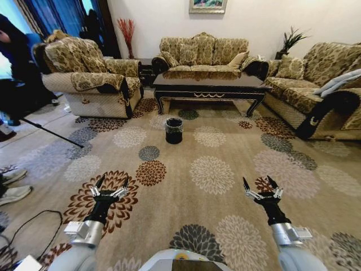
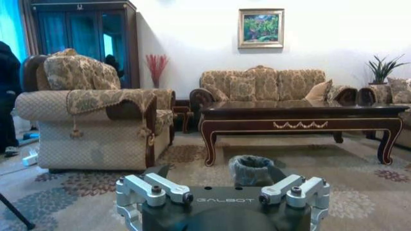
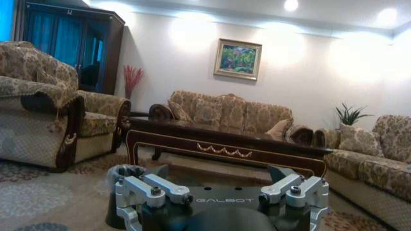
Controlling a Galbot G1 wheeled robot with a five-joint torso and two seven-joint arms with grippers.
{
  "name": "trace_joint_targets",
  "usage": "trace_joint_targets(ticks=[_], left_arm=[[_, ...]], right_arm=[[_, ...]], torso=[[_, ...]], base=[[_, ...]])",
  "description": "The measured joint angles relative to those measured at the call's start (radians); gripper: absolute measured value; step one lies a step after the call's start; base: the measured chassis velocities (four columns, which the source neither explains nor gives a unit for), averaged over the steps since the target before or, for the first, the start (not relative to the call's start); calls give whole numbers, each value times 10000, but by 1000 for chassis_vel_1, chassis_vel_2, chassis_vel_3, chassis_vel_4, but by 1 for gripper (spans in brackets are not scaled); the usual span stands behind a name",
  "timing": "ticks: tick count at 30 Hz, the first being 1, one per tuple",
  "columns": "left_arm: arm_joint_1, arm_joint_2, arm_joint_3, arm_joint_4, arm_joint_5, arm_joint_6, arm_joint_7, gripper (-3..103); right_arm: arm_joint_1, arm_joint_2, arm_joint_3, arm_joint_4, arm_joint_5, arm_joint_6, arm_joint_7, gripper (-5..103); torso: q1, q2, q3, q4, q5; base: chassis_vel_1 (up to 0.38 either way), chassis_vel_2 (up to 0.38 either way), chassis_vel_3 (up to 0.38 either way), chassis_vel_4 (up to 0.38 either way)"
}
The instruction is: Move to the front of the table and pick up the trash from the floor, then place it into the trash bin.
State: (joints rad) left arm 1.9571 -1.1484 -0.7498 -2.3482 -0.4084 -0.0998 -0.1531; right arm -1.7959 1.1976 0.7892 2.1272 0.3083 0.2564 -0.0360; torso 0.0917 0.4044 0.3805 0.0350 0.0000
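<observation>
- Room evenly lit; head view bright, carpet [image 1: 214, 169] pattern clear, only soft shadow under the table [image 1: 210, 87]
- Head view wide-angle: walls and sofas bow outward toward the edges, far corners stretched
- Cold blue daylight enters at the curtained window [image 1: 53, 14], upper left
- Right wrist view: ceiling spotlights [image 3: 291, 5] blown out, pale glare washing down the wall [image 3: 301, 72]; whole frame hazy, soft
- Left wrist view sharper; glossy table top [image 2: 301, 107] reflects the sofa
- Near gripper housings in both wrist views slightly out of focus
</observation>
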Motion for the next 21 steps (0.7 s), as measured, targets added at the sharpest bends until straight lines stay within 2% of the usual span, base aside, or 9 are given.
trace_joint_targets(ticks=[21], left_arm=[[0,0,0,0,0,0,0,100]], right_arm=[[0,0,0,0,0,0,0,100]], torso=[[330,875,549,0,0]], base=[[0,0,0,0]])
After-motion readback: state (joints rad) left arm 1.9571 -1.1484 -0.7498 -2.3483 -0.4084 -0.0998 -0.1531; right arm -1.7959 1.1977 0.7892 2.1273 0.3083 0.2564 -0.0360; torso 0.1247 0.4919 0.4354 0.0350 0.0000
